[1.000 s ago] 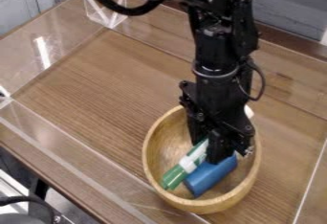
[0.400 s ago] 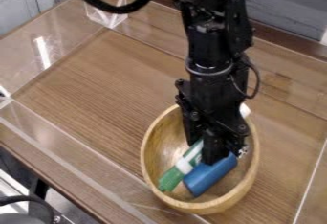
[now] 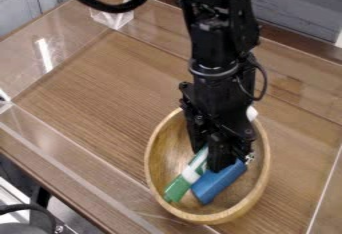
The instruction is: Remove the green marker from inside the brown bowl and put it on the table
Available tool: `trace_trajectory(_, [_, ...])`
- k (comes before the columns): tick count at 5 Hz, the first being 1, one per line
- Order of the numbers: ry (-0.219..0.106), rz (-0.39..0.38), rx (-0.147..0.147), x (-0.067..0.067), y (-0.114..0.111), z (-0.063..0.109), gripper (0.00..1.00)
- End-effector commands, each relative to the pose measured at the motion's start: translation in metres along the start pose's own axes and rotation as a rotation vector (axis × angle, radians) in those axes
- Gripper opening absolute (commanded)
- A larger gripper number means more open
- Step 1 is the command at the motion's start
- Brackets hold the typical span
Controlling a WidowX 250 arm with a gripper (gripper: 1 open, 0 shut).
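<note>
The brown bowl sits on the table near its front right. Inside it the green marker lies tilted, its green lower end pointing to the bowl's front left and resting low in the bowl. My gripper points down into the bowl and is shut on the marker's upper end, which the black fingers hide.
A blue rectangular block lies in the bowl right beside the marker, under the gripper. Clear acrylic walls stand along the table's edges. The wood-grain tabletop stretches to the left and behind the bowl.
Hardly anything differs: the gripper stays shut on the marker inside the bowl, and the arm's upper part has leaned slightly to the left.
</note>
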State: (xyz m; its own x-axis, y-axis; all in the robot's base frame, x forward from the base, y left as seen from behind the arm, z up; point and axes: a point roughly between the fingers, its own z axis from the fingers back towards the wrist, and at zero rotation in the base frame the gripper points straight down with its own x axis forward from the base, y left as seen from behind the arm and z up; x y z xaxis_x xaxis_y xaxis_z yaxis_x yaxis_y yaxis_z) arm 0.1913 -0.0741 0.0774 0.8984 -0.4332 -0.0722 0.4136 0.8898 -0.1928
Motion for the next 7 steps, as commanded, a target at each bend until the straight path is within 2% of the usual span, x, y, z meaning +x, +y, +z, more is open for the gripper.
trace_trajectory(1, [-0.007,-0.009,-0.006,-0.0039,-0.0015,0.0088,0.0])
trace_trajectory(7, [-0.008,-0.076,-0.025,-0.0133,-0.0031,0.0152,0.0])
